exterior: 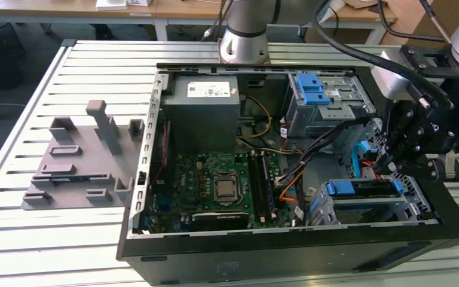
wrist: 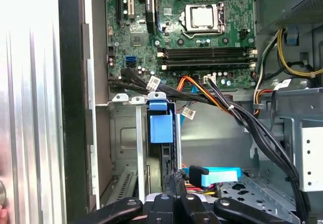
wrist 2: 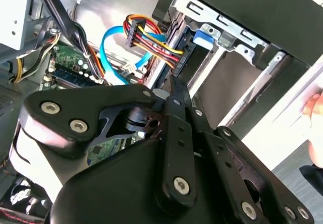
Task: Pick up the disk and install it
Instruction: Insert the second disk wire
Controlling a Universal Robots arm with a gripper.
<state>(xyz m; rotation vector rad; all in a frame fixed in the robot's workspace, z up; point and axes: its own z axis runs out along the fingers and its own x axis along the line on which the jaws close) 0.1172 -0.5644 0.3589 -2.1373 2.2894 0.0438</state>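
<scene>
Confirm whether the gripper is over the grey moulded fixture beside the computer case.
No. The gripper hangs over the drive bay inside the case, far from the grey fixture.

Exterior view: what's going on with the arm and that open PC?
The arm's gripper hangs low over the drive bay on the exterior view's right of the open PC case. The disk, told by its blue carrier, sits upright in that bay, with the gripper right next to it. Whether the gripper is gripping the disk cannot be told. A grey fixture lies on the table beside the case.
</scene>
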